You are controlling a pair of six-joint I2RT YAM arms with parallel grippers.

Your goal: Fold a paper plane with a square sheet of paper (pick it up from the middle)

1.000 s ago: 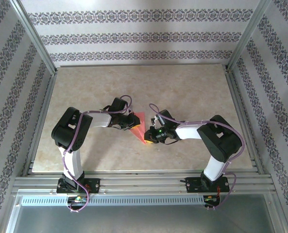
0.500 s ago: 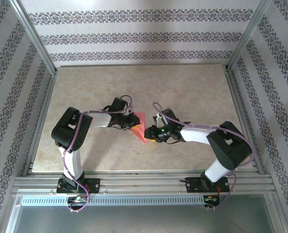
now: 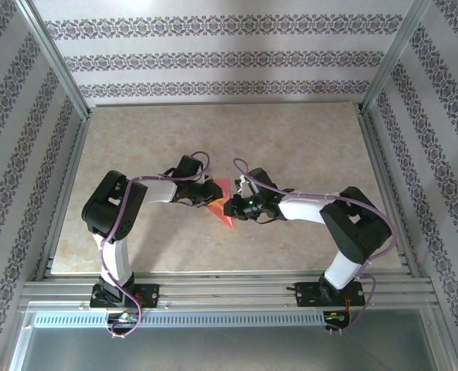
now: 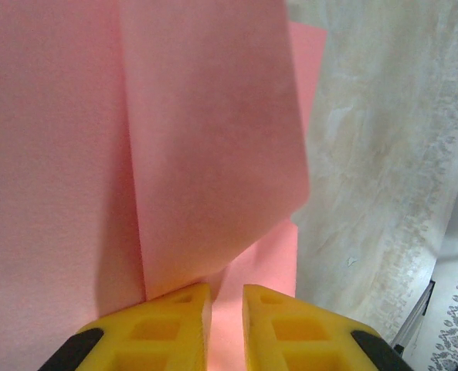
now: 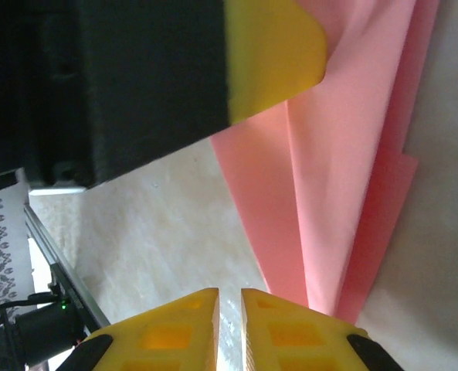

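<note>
Enclosure: patterned wallpaper walls [image 3: 213,58] on three sides, with a metal frame [image 3: 229,290] running along the near edge. The table [image 3: 290,147] is a pale, marbled slab, with bare surface around the work area. The left arm [image 3: 117,209] and right arm [image 3: 344,224] both reach inward and meet near the middle of the table, a little toward the near side. The paper plane [image 3: 222,217] lies there between them, partly folded: pink-red, in overlapping layers, with a straight crease down its length, narrowing to a point toward the near edge. In the left wrist view the left fingers [image 4: 174,325] are drawn almost together with a narrow slit between them. They sit at the paper's edge, where a folded flap runs up to the left-hand tip, and pink paper shows through the slit. Whether they pinch the paper or merely rest on it cannot be told. The right wrist view shows one of these yellow tips lying over the upper part of the paper. The right fingers [image 5: 290,332] are likewise clenched to a thin slit with bare table seen through it and nothing between them. The paper's narrow end sits just beside one fingertip; contact cannot be confirmed.
</note>
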